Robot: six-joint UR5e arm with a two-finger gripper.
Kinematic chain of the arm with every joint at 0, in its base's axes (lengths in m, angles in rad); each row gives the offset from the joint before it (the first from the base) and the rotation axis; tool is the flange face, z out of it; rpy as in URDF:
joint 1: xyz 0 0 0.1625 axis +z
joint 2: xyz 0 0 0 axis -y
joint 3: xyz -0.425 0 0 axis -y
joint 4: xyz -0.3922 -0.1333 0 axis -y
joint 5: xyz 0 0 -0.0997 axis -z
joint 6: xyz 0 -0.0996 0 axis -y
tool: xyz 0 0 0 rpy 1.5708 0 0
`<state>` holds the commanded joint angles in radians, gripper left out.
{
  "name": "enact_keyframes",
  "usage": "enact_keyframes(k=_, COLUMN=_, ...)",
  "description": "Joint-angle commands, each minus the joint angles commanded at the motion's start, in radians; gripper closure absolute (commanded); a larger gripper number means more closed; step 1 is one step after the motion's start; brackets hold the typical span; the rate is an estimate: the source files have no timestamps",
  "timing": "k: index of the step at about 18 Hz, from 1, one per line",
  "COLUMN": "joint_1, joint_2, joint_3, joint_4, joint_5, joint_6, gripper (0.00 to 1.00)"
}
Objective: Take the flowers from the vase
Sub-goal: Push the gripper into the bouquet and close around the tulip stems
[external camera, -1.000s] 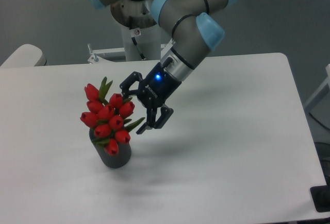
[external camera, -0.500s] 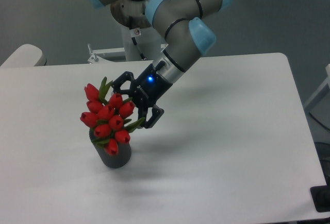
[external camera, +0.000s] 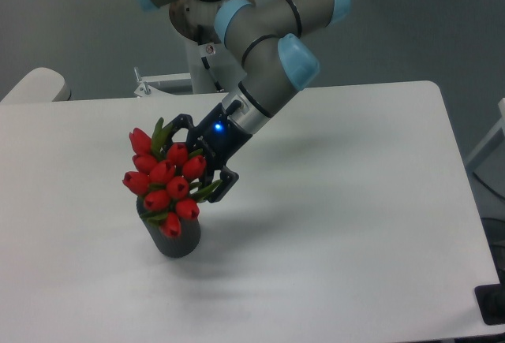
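Nearer now, open end effector (external camera: 197,158) around flowers (external camera: 166,179)

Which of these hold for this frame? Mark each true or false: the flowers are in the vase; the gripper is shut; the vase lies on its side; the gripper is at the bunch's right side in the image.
1. The flowers are in the vase. True.
2. The gripper is shut. False: its fingers are spread open, one near the top of the bunch, one near its lower right.
3. The vase lies on its side. False: it stands upright on the table.
4. The gripper is at the bunch's right side in the image. True.
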<state>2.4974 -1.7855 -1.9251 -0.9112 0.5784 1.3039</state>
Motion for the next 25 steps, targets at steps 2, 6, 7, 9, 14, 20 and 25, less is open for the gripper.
enact_keyframes(k=2, joint_1=-0.011, joint_2=-0.011, joint_3=0.000, joint_4=0.000, joint_5=-0.006, joint_6=-0.002, gripper=0.00)
enact_keyframes(k=6, joint_1=-0.011, joint_2=-0.014, joint_3=-0.005, joint_4=0.000, joint_5=-0.061, joint_6=-0.002, gripper=0.00)
enact_keyframes(k=7, joint_1=-0.009, joint_2=-0.014, joint_3=-0.006, joint_4=0.000, joint_5=-0.066, joint_6=-0.002, gripper=0.00)
enact_keyframes(k=9, joint_1=-0.008, joint_2=-0.012, joint_3=-0.006, joint_4=0.000, joint_5=-0.069, joint_6=-0.002, gripper=0.00)
enact_keyframes(k=14, joint_1=-0.002, joint_2=-0.012, joint_3=-0.008, joint_4=0.018, joint_5=-0.069, joint_6=0.000, gripper=0.23)
enact_keyframes(k=20, joint_1=-0.003, joint_2=-0.014, joint_3=-0.014, joint_4=0.044, joint_5=-0.069, joint_6=0.002, gripper=0.52)
enact_keyframes(k=25, joint_1=0.000, joint_2=-0.014, joint_3=-0.006, joint_4=0.043, joint_5=-0.069, joint_6=0.000, gripper=0.60)
